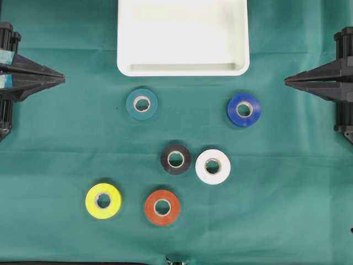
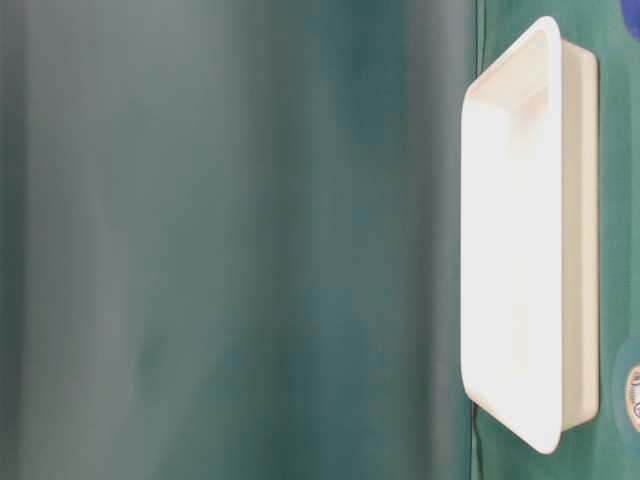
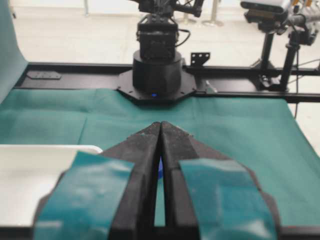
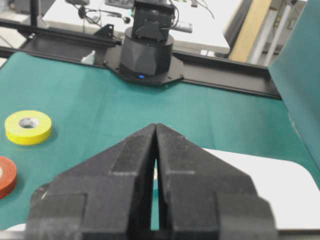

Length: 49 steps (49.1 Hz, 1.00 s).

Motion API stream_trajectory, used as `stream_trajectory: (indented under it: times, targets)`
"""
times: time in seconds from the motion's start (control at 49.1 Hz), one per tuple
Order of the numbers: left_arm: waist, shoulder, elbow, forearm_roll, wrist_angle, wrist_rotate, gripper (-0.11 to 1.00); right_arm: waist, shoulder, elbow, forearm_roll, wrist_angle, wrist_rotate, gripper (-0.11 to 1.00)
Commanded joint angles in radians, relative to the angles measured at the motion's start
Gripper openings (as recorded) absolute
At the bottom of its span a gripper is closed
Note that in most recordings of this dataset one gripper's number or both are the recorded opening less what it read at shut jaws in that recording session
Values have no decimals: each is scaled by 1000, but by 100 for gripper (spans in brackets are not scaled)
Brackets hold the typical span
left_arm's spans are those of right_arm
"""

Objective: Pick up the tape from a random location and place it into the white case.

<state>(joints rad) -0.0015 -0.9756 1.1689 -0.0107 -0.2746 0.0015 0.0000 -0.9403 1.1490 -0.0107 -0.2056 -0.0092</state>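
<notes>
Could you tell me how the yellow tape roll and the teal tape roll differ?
The yellow tape roll stands out brightly against the green cloth, while the teal tape roll nearly blends into it. The teal roll lies close to the white case; the yellow roll lies far from it. Both lie flat, untouched, similar in size.

White case [image 1: 182, 69], green cloth [image 1: 66, 154], yellow tape [image 1: 103, 201].

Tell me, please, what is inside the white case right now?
Nothing shows inside the white case: its visible floor is bare in the overhead view. The far end is cut off by the frame edge, so that strip cannot be checked. All six tape rolls lie outside on the green cloth.
</notes>
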Motion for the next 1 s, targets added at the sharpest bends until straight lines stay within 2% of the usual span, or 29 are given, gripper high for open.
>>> stream_trajectory:
  times: [0.0, 0.102, 0.265, 0.366, 0.692, 0.977]
  targets:
    - [-5, 9, -23, -3, -6, 2, 9, -3, 5, -25, -2, -5, 2, 0]
    - [-9, 9, -23, -3, -11, 2, 32, -3, 5, -25, -2, -8, 2, 0]
    - [-12, 9, -23, -3, -8, 3, 82, -3, 5, -25, -2, -6, 2, 0]
    - [-12, 9, -23, -3, -6, 2, 98, -3, 5, -26, -2, -6, 2, 0]
    - [-9, 9, -23, -3, -6, 2, 99, -3, 5, -25, -2, -5, 2, 0]
    - [48, 9, -21, -3, -3, 2, 99, -3, 6, -25, -2, -5, 3, 0]
